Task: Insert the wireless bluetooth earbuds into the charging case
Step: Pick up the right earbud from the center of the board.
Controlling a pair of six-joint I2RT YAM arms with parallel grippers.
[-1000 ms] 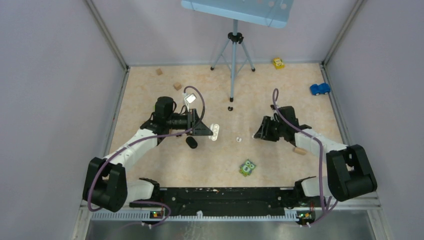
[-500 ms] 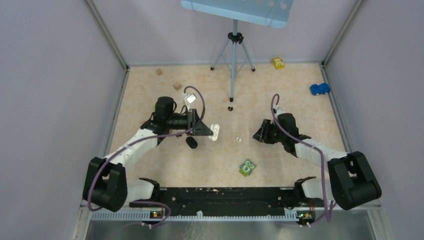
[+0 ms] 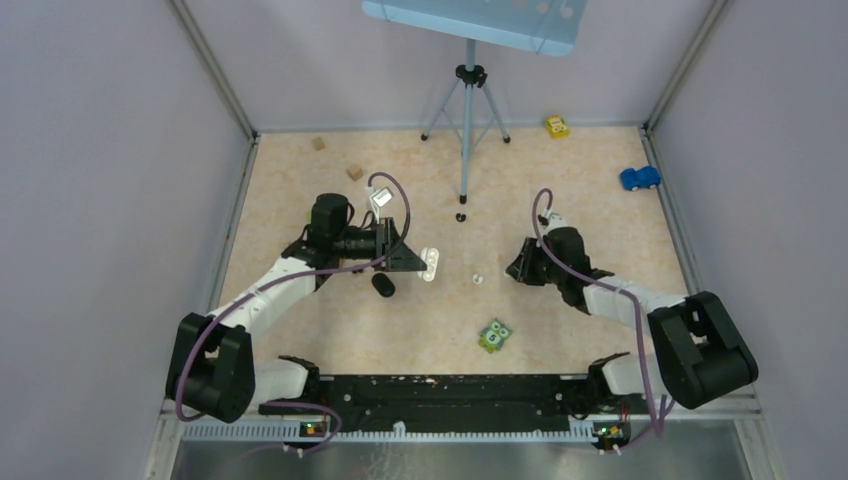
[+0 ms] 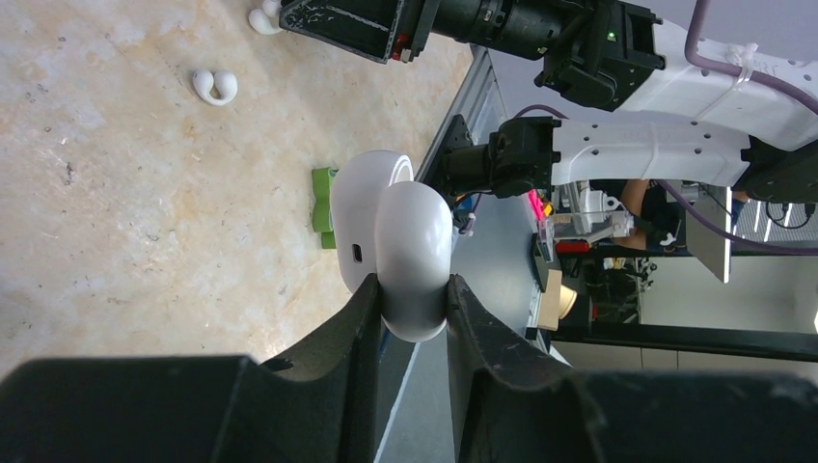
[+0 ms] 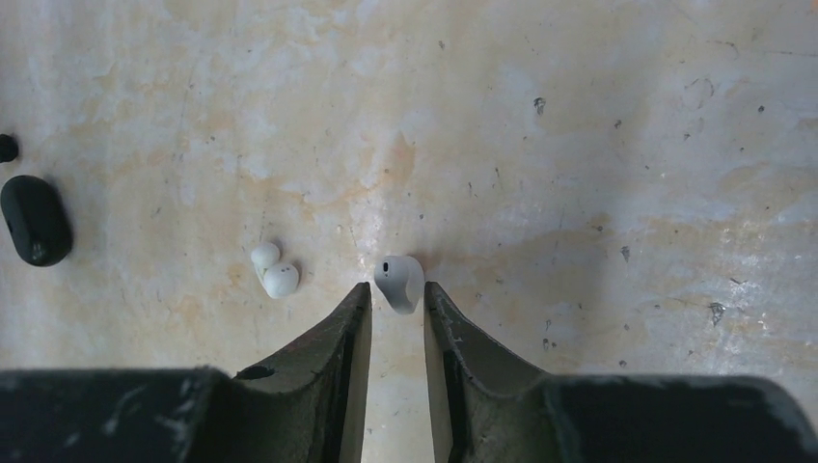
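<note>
Left tool [image 4: 412,285] is pinching the white charging case [image 4: 413,241], lid open. It holds the case off the counter [image 5: 579,145], centre of the left wrist frame, one finger pressed on each side of the shell. A black case [image 3: 383,285] lies on the counter just below-left of that in the top view, untouched.

A second white earbud [image 5: 274,271] sits loose on the counter, left of centre in the right wrist frame, apart from both tools.

Right tool [image 5: 396,289] is down at the counter, with the white earbud [image 5: 400,280] right between its fingertips. The fingers are narrow and flank it closely on both sides. Can't tell if they actually touch or grip it yet.

Step in hand, as I read it: picking up the first white bud, with the case already presented by the other arm.

The next move likely calls for a firm pinch on the bud without squirting it sideways. Then lift it, carry it left to the open case, and line it up with its socket. Socket side isn't visible here.
</note>
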